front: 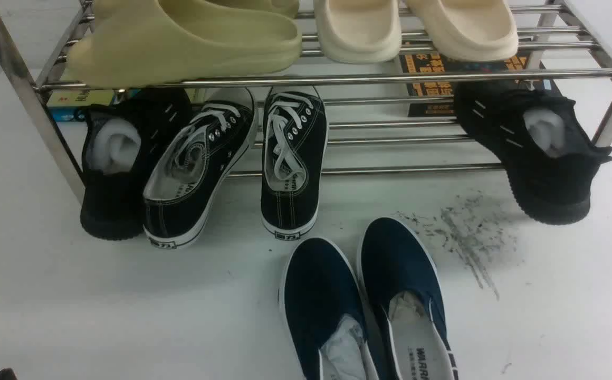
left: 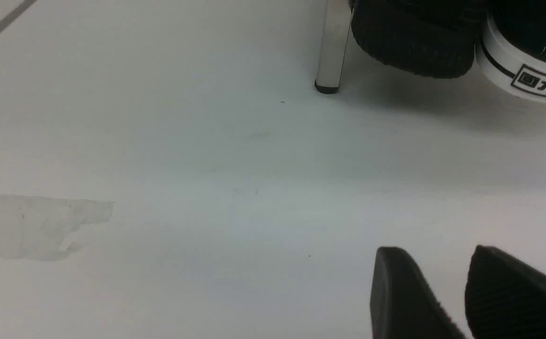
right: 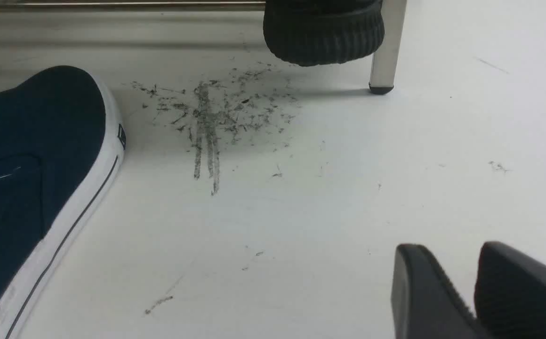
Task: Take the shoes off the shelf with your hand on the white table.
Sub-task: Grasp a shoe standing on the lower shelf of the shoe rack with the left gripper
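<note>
The shoes, two black canvas lace-ups with white laces, lean toe-up on the lower rods of the chrome shelf (front: 337, 80), heels on the white table (front: 100, 306): the left shoe (front: 195, 169) and the right shoe (front: 293, 163). The left shoe's white heel (left: 527, 70) shows in the left wrist view. My left gripper (left: 437, 249) hovers low over bare table, well short of that heel, open and holding nothing. My right gripper (right: 449, 246) is also open and empty, over the table near the scuff marks (right: 212, 117).
All-black knit sneakers (front: 116, 169) (front: 543, 158) flank the shoes on the lower tier. Two navy slip-ons (front: 322, 306) (front: 406, 285) lie on the table in front. Foam slides (front: 190, 42) (front: 417, 26) fill the top tier. Shelf legs (left: 332, 47) (right: 388, 47) stand near each gripper.
</note>
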Action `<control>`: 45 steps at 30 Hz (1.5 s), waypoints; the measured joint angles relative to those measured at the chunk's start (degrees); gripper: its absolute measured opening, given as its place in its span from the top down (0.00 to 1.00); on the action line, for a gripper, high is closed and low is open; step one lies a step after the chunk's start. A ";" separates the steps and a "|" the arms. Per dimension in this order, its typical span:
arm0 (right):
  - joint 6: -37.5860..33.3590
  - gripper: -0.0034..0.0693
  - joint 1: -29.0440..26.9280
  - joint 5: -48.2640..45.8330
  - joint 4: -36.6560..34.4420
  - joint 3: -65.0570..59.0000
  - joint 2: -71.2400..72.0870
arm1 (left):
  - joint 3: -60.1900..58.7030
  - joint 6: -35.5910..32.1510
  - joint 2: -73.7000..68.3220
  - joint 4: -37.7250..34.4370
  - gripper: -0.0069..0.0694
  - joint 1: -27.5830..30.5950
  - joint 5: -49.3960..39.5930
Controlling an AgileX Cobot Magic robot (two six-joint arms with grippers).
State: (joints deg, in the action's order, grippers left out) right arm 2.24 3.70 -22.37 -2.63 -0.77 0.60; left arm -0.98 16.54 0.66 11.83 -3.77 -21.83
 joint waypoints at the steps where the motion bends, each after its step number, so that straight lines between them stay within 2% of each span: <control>1: 0.00 0.67 0.00 0.00 0.00 0.00 0.00 | 0.00 0.00 0.00 0.00 0.59 0.00 0.00; 45: 0.00 0.63 0.00 0.00 0.00 0.00 0.00 | 0.00 0.00 0.00 0.60 0.59 0.00 0.00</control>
State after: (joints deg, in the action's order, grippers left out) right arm 2.24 3.70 -22.37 -2.63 -0.77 0.60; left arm -0.98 16.54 0.66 12.43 -3.77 -21.83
